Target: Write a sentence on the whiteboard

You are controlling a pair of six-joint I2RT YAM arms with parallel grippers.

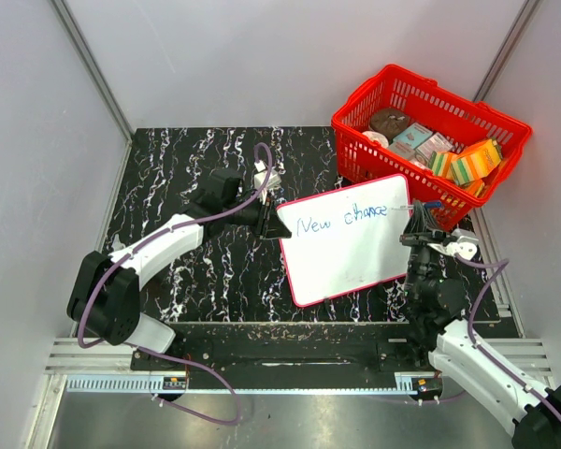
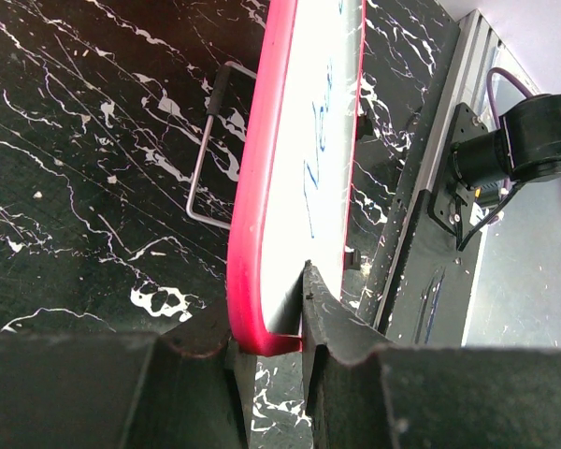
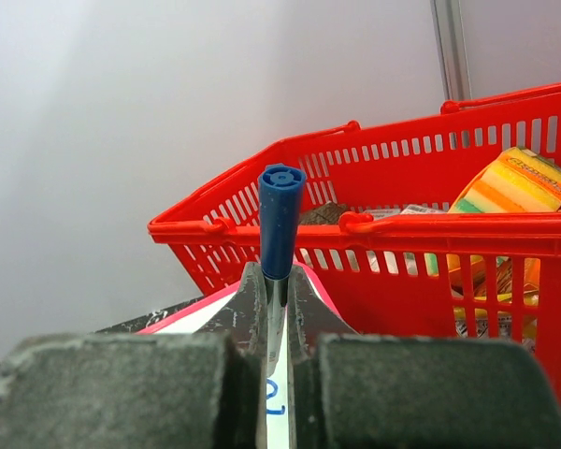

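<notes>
The whiteboard (image 1: 348,241), white with a thin red rim, lies tilted on the black marbled table. Blue script on it reads "New chance" (image 1: 341,219) along its upper part. My left gripper (image 1: 267,224) is shut on the board's left corner; in the left wrist view the red rim (image 2: 252,234) sits clamped between my fingers (image 2: 332,318). My right gripper (image 1: 417,224) is shut on a blue marker (image 3: 280,220), at the board's right end by the last letter. The marker's tip is hidden.
A red basket (image 1: 430,140) with sponges and small boxes stands at the back right, just behind the board and my right gripper; it fills the right wrist view (image 3: 430,243). A wire stand (image 2: 206,159) sticks out from the back of the board.
</notes>
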